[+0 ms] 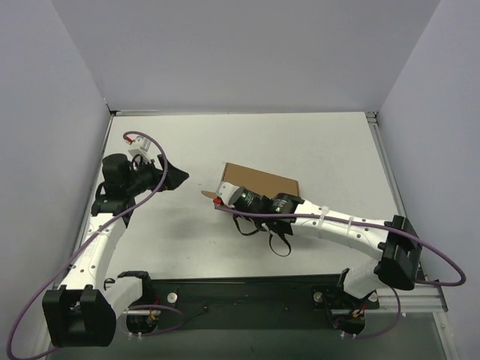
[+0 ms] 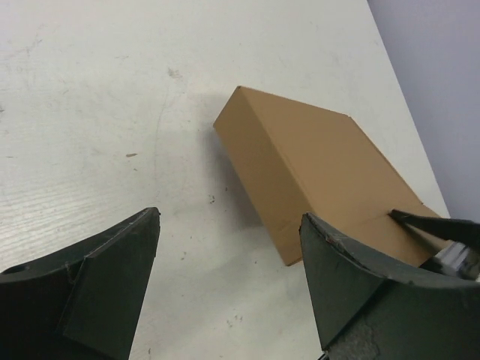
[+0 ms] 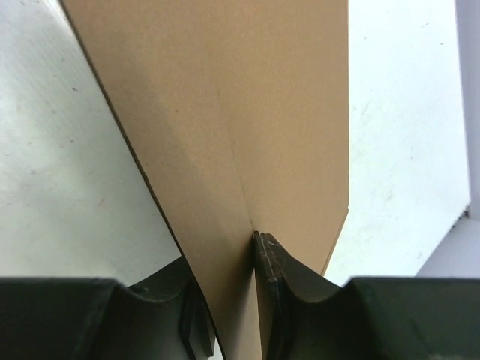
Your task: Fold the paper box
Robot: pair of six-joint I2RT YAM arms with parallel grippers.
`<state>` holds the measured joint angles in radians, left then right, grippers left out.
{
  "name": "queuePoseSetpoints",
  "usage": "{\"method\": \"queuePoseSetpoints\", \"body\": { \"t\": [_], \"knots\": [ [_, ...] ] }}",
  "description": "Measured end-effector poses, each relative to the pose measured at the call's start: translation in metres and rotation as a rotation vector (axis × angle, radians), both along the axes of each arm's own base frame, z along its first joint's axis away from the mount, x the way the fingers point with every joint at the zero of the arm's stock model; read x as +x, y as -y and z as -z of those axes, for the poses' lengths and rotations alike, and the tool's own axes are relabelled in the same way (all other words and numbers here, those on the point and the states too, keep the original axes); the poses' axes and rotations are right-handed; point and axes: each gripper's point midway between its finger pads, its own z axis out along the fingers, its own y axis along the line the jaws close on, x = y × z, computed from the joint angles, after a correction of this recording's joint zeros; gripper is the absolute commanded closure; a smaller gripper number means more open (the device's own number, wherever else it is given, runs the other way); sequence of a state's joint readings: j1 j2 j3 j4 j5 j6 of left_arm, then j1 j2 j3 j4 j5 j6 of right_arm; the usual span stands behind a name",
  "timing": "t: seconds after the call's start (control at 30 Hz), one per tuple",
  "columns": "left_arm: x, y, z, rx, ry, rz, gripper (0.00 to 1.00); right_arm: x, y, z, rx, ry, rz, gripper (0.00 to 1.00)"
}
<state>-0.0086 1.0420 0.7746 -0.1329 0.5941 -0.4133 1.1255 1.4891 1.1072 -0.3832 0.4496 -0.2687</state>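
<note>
Paper box [image 1: 262, 180] lies near the table [image 1: 187, 142] centre, long axis roughly nine-to-three. Right gripper [image 1: 217, 199] pinches its cardboard at the eight o'clock corner. Left gripper [image 1: 178, 177], jaws wide and empty, hangs well apart at nine o'clock.

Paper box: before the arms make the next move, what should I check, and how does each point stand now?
1. Right gripper holds the paper box: ok, a cardboard panel is pinched in its jaws.
2. Left gripper open: ok, its jaws stand wide with nothing between them.
3. Left gripper apart from the box: ok, bare table shows between them.
4. Box rests on the table: ok, its long side meets the surface in the left wrist view.
5. Box fully closed at the gripped end: cannot tell, the right gripper covers that end.
</note>
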Motion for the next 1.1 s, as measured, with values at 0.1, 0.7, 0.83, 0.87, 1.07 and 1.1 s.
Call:
{"method": "queuePoseSetpoints", "body": {
  "t": [0.1, 0.7, 0.83, 0.87, 1.07, 1.1],
  "knots": [
    [-0.004, -0.003, 0.002, 0.035, 0.007, 0.006, 0.14, 0.004, -0.001, -0.019, 0.054, -0.056, 0.001, 0.93],
    [0.014, 0.018, -0.118, 0.04, 0.32, 0.187, 0.1, 0.002, -0.015, -0.072, 0.183, -0.469, -0.05, 1.0],
    [0.004, 0.029, -0.124, 0.045, 0.382, 0.302, 0.07, 0.005, -0.006, -0.07, 0.196, -0.542, -0.038, 1.0],
    [0.0, 0.033, -0.123, 0.036, 0.397, 0.344, 0.07, 0.004, -0.002, -0.069, 0.202, -0.571, -0.03, 1.0],
    [-0.018, 0.053, -0.099, -0.044, 0.399, 0.546, 0.06, 0.013, 0.012, -0.069, 0.258, -0.664, -0.007, 1.0],
    [-0.02, 0.057, -0.095, -0.053, 0.39, 0.569, 0.06, 0.015, 0.012, -0.069, 0.269, -0.677, -0.009, 1.0]
  ]
}}
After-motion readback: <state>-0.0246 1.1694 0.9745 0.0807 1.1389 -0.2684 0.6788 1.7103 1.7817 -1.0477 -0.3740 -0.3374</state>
